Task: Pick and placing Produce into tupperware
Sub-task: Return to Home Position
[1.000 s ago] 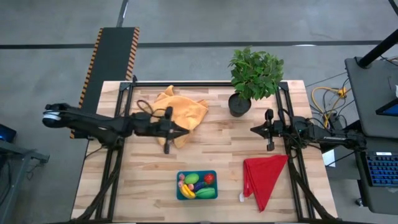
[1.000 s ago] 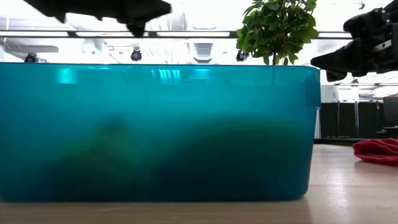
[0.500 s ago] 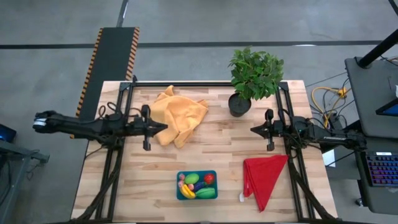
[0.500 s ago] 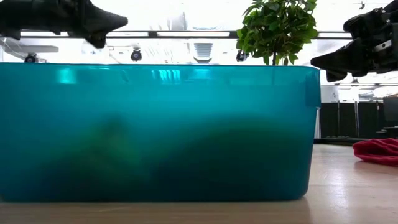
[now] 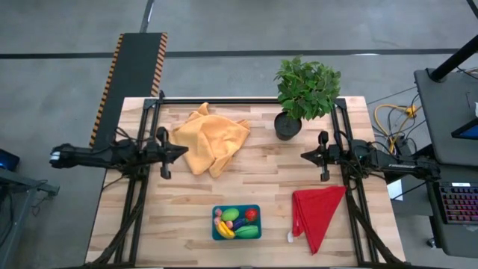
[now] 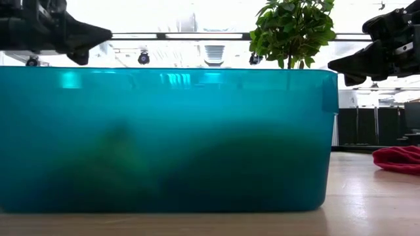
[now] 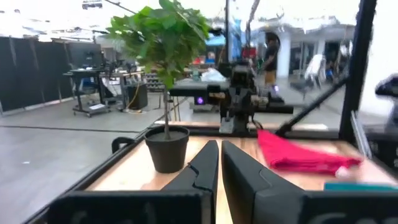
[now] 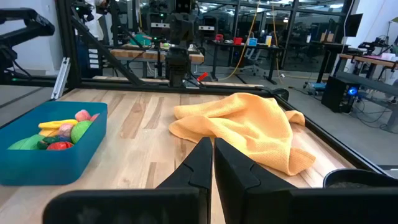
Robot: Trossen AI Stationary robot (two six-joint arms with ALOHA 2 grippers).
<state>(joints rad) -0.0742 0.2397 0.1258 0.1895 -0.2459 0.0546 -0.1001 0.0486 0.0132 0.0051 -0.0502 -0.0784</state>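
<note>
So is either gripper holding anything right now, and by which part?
Nothing is held. The left gripper and the right gripper are both shut and empty; the produce lies in the tupperware.

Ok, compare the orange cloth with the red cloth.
The orange cloth lies by the left gripper; the red cloth lies nearer the right gripper. The orange cloth is rumpled; the red cloth is flatter, tapering to a point. The orange cloth looks larger than the red cloth. Both lie outside the tupperware.
</note>
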